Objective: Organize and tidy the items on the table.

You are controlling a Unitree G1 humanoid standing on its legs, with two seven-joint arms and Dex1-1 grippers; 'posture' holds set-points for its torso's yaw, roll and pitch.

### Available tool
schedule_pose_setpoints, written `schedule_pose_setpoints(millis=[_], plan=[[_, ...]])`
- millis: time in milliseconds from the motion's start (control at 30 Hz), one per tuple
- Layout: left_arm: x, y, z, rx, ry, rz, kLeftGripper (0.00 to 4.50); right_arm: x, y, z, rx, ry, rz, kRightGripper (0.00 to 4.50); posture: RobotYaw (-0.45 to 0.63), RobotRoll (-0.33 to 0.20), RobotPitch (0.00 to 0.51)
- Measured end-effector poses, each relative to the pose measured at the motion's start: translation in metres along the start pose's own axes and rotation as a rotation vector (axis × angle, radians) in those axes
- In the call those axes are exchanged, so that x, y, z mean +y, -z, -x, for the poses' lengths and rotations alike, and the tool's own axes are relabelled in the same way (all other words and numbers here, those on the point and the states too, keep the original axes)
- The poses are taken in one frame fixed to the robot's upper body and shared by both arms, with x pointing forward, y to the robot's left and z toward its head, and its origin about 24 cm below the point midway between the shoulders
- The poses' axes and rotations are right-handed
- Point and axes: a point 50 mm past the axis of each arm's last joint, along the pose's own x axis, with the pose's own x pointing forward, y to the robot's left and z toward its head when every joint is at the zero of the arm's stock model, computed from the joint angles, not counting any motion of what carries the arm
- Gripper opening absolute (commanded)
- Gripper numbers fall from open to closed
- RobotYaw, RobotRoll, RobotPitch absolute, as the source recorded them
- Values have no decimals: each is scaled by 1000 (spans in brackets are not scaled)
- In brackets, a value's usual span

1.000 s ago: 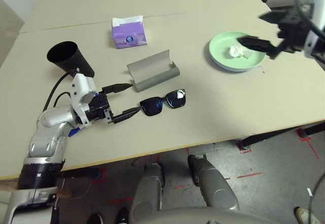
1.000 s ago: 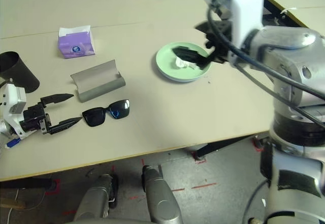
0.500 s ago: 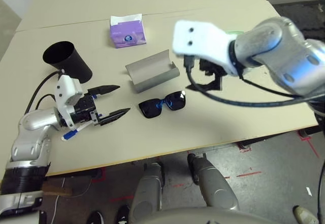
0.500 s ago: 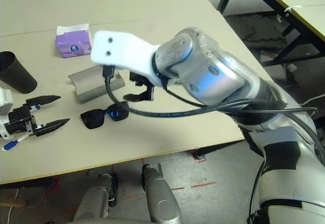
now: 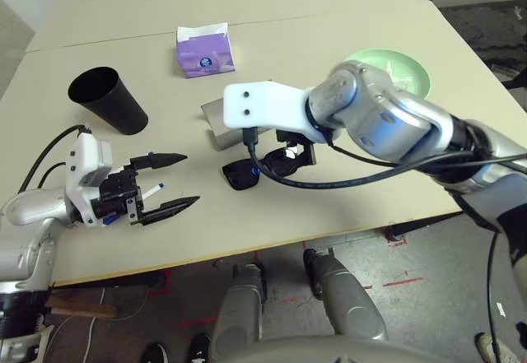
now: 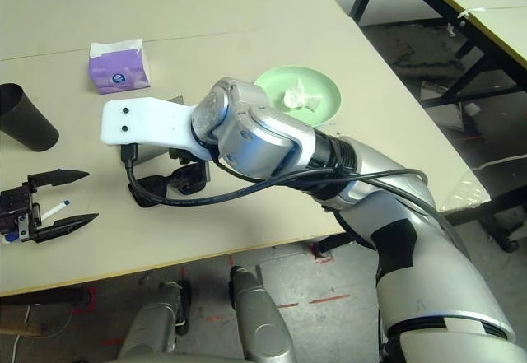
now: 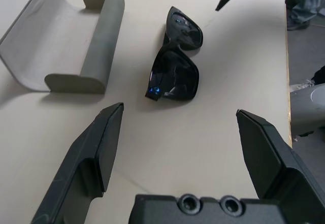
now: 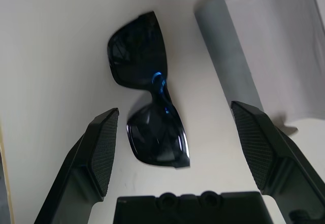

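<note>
Open right gripper hangs over sunglasses on table

The beige table [image 5: 329,207] bears everything here. On it, the green plate [image 6: 317,116] sits on the robot's right, with a crumpled white tissue [image 6: 301,97] lying in it. The black cup [image 5: 109,101] stands tilted in view on the robot's left, beyond the left gripper [image 5: 191,180]. The grey glasses case [image 7: 96,41] lies open just beside the black sunglasses [image 8: 152,92], the two apart. A purple tissue pack [image 5: 206,53] rests farther back, between cup and plate. The right gripper [image 8: 175,115] has its fingers spread wide above the sunglasses, holding nothing. The left gripper's fingers are also wide apart and empty, near a blue-capped white marker [image 6: 56,211].
</note>
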Motion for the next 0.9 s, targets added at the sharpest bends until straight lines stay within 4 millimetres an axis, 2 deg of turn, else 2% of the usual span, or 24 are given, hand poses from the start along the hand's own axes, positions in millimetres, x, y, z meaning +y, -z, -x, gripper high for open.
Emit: schedule_pose_setpoints(millis=[133,600,900], plan=[[2,-3,4,-3,-26,-13,4500,3,1,-12,11,-24,22,4486,-98,0,222],[0,0,4,-9,-48,-25,4500,10,23,-52,95,-77,14,4486,-81,0,220],[-2,3,4,-15,-52,-18,4500,7,21,-58,85,-73,54,4486,-80,0,217]])
